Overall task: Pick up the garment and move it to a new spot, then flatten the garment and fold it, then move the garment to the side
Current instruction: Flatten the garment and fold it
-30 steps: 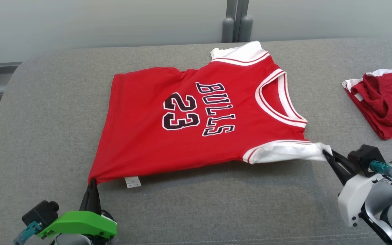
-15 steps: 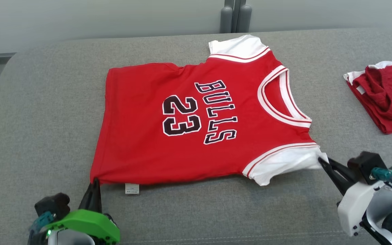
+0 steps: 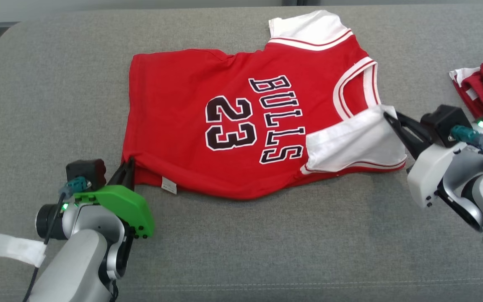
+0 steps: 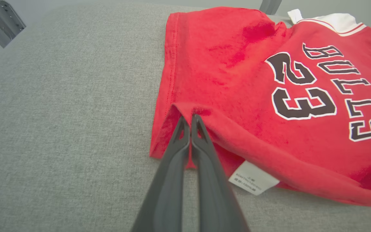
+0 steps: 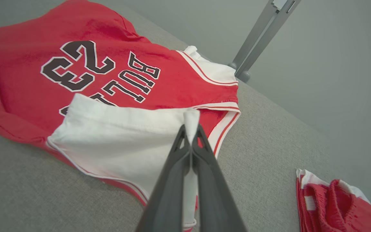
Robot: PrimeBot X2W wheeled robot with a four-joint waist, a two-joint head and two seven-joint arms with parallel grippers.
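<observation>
Left hand (image 3: 129, 162) and right hand (image 3: 386, 114), pinching the jersey (image 3: 174, 105), have folded its near edge inward.

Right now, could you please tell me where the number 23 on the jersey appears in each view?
Head view: number 23 at the centre.
Left wrist view: number 23 right of centre.
Right wrist view: number 23 at upper left.
Shared landmark: far white sleeve of the jersey.

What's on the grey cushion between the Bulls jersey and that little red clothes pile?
Only bare grey cushion. The right wrist view shows it between the jersey and the pile.
</observation>
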